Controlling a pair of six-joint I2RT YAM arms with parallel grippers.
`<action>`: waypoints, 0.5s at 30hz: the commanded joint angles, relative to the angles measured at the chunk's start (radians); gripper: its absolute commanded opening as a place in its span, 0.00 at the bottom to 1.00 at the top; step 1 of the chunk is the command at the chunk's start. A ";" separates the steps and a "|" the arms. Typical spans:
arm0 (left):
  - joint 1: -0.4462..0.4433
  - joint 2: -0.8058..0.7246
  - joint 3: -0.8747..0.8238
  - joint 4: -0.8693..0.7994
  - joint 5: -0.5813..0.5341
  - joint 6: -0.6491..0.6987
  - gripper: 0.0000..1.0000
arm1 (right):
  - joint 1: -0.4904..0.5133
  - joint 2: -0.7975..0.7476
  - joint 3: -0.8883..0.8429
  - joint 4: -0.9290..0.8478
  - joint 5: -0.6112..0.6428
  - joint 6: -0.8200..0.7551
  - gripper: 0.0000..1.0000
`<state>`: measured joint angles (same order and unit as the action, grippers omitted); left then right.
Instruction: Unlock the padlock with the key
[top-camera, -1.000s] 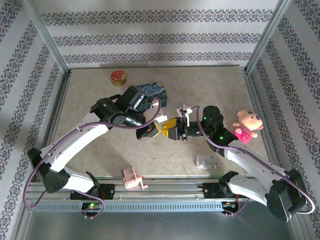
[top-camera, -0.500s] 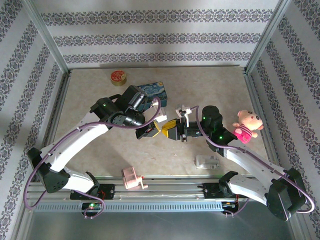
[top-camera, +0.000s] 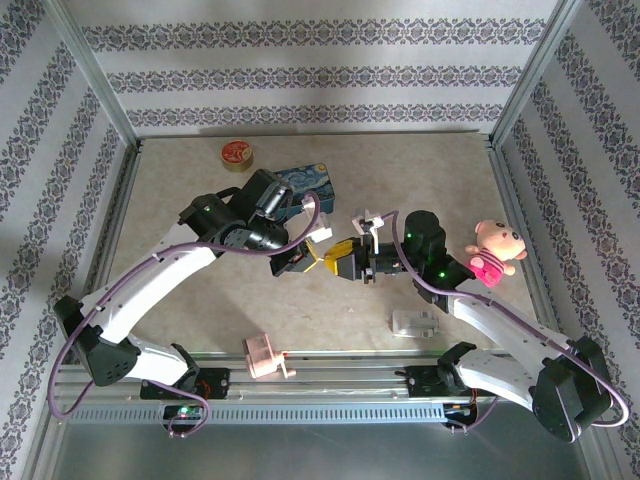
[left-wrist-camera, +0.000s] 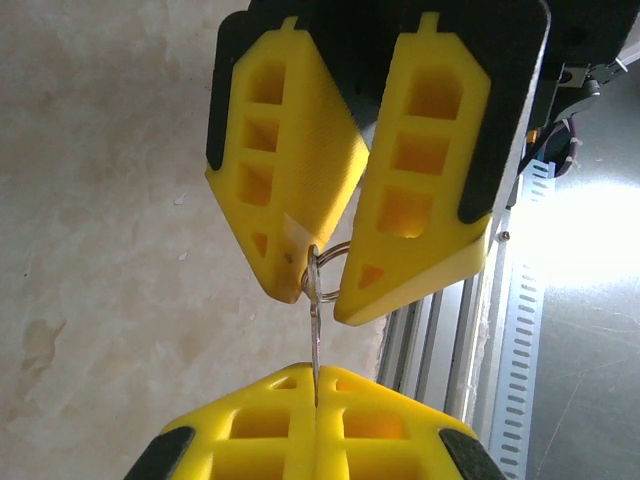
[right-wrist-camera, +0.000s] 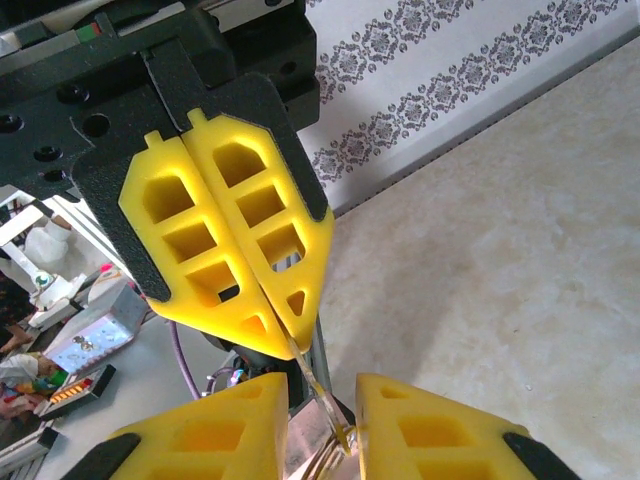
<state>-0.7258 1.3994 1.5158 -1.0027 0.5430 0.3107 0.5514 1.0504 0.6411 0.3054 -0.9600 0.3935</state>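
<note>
Since a second ago, the right gripper (left-wrist-camera: 322, 285) has narrowed its yellow fingers (left-wrist-camera: 285, 190) about the key (left-wrist-camera: 315, 340), while both arms have hardly shifted over the middle of the table (top-camera: 420, 190). The left gripper (right-wrist-camera: 285, 340) is shut tight on the key's thin blade, tip to tip with its partner. In the left wrist view the key's wire ring sits between the right fingertips and looks to touch both. I cannot tell whether they truly pinch it, as a gap shows between them in the right wrist view. I read this as a mid-air handover to reset my hold on the key before it goes to the padlock. I would release the left only once the right's hold looks sure; a slip would drop the key.
</note>
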 joint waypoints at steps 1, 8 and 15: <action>0.014 -0.017 0.003 -0.007 0.014 0.000 0.00 | -0.013 0.000 0.008 0.009 -0.037 -0.007 0.23; 0.023 -0.020 0.001 0.001 0.021 -0.004 0.00 | -0.015 0.006 0.008 0.009 -0.053 -0.008 0.20; 0.029 -0.021 -0.005 0.014 0.028 -0.012 0.00 | -0.015 0.014 0.012 0.010 -0.078 -0.008 0.02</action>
<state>-0.7116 1.3983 1.5158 -1.0035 0.5556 0.3092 0.5385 1.0603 0.6411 0.3031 -0.9863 0.3943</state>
